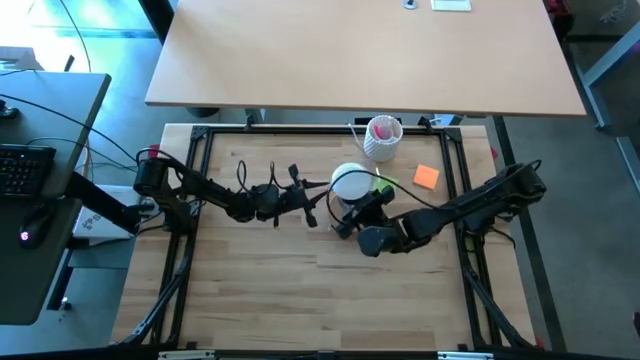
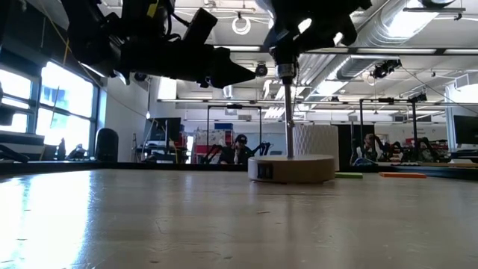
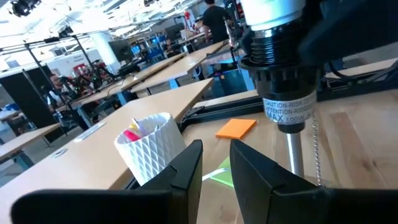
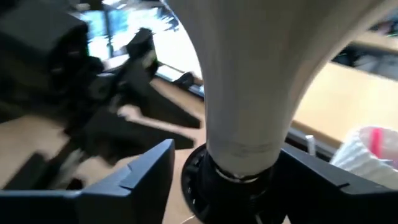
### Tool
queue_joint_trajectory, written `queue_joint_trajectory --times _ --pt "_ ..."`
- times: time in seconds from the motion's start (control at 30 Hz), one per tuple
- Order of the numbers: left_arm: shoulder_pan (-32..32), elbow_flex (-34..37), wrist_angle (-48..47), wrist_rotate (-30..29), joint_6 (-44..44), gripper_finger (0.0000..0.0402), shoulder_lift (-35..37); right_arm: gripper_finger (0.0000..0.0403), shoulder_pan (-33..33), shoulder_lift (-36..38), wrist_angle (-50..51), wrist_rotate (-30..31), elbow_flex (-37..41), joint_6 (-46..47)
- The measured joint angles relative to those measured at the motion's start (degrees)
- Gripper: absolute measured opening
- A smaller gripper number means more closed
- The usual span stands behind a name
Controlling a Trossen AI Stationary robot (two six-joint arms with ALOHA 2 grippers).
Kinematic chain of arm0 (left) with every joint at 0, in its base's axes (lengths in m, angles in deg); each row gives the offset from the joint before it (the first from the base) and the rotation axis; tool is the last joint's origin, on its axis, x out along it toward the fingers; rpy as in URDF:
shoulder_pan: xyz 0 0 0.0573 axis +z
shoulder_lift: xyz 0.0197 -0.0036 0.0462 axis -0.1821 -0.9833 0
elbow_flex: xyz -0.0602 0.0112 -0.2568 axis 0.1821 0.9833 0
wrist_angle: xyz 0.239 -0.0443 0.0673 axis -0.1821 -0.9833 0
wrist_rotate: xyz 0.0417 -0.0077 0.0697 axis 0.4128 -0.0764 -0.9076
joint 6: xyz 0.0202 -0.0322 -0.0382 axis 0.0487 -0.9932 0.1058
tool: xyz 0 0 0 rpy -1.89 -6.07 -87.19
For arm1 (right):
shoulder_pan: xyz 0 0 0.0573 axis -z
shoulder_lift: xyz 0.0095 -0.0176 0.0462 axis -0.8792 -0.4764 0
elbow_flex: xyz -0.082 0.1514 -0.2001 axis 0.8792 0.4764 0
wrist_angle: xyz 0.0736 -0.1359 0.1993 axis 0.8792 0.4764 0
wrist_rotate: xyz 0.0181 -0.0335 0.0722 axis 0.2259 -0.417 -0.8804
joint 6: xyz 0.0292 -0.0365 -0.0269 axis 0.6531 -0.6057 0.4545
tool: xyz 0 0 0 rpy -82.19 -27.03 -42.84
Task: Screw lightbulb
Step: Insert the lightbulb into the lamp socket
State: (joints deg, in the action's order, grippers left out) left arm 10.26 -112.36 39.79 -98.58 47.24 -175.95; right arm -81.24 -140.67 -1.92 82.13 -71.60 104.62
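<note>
1. Your left gripper (image 1: 312, 203) is hanging above the table just left of the lamp, its fingers (image 3: 186, 171) standing a narrow gap apart with nothing between them. From there it is facing the black socket (image 3: 283, 81), probably waiting to steady it if it starts turning.
2. The lightbulb (image 1: 351, 183) is sitting base-down in that socket, atop the thin post rising from the round wooden base (image 2: 291, 169). Its threads are hidden, so you cannot tell how far in it is.
3. Your right gripper (image 1: 347, 216) is straddling the bulb's neck (image 4: 249, 124), fingers (image 4: 146, 171) spread clear on either side and gripping nothing. I read this as a release between twists, taking a new hold.
4. The white ribbed cup (image 1: 383, 137) and orange note (image 1: 426, 177) are lying behind, out of the way.
</note>
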Motion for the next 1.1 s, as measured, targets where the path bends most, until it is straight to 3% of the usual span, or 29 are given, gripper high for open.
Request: queue_joint_trajectory --times 0.13,0.67,1.1 --pt "0.0 0.0 -0.1 0.0 -0.2 0.0076 0.0 0.0273 -0.2 2.4 1.9 -4.5 0.0 -1.5" --pt "0.0 0.0 -1.6 0.1 -1.2 0.0076 -0.1 0.0277 -0.6 3.8 9.5 -0.3 -0.1 -0.6" --pt "0.0 0.1 -1.9 0.5 -1.6 0.0076 -0.1 0.0277 -0.7 8.8 22.0 -5.5 -0.2 3.3"
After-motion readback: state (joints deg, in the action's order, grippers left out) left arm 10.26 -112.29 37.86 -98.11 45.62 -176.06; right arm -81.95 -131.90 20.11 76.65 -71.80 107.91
